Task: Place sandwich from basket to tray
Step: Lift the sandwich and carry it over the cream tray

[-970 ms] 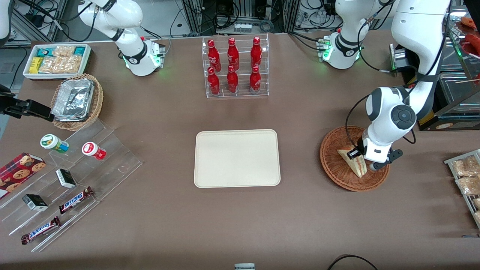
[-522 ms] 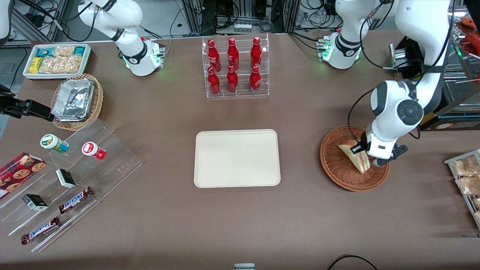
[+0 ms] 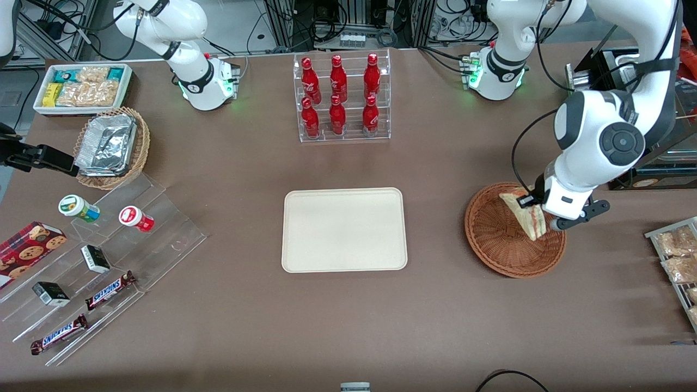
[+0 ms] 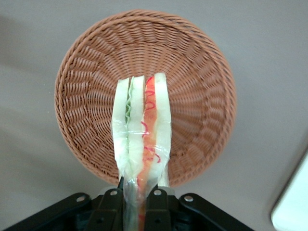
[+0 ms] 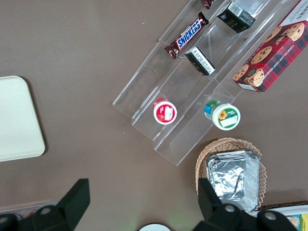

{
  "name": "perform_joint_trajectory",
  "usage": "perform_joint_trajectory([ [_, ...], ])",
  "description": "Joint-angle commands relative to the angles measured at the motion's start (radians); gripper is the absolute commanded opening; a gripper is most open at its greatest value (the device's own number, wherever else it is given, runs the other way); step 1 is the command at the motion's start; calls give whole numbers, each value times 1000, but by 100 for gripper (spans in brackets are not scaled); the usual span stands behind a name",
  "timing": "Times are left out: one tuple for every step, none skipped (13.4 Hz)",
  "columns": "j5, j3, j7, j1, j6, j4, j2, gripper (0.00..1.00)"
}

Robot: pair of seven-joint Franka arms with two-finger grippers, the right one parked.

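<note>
The pincer (image 3: 536,213) is clamped on the sandwich (image 3: 527,216), which hangs lifted over the basket (image 3: 503,253) at the right of the front frame, clear of the weave as far as the wrist view shows. In that wrist view the fingers (image 4: 111,208) grip only the narrow end of the wrapped wedge (image 4: 142,132), and the rest of its length sticks out unsupported above the basket (image 4: 202,96).

The main risk, as I judge it, is the hold itself. The bread is soft and the wrapper looks slick, so a quick sideways swing could let the wedge pivot or slide out between the fingers and drop onto the bare counter (image 3: 435,228) between basket and tray (image 3: 344,229). Squeezing harder would crush the layers.

A second risk is height: if the arm travels too low, the sandwich's hanging end could catch the basket's rim on the way out and be dragged loose, or tip the light basket.
</note>
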Motion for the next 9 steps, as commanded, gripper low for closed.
perform_joint_trajectory([
  [13, -50, 55, -12, -101, 84, -9, 0],
  [13, -84, 69, -12, -106, 97, -6, 0],
  [12, -128, 92, -12, -99, 106, 5, 0],
  [12, -165, 101, -12, -106, 135, 38, 0],
  [10, -204, 94, -12, -109, 164, 68, 0],
  [10, -239, 86, -12, -109, 191, 98, 0],
  [10, -267, 71, -12, -109, 211, 123, 0],
  [10, -291, 51, -14, -108, 236, 146, 0],
  [12, -320, 26, -14, -109, 265, 173, 0],
])
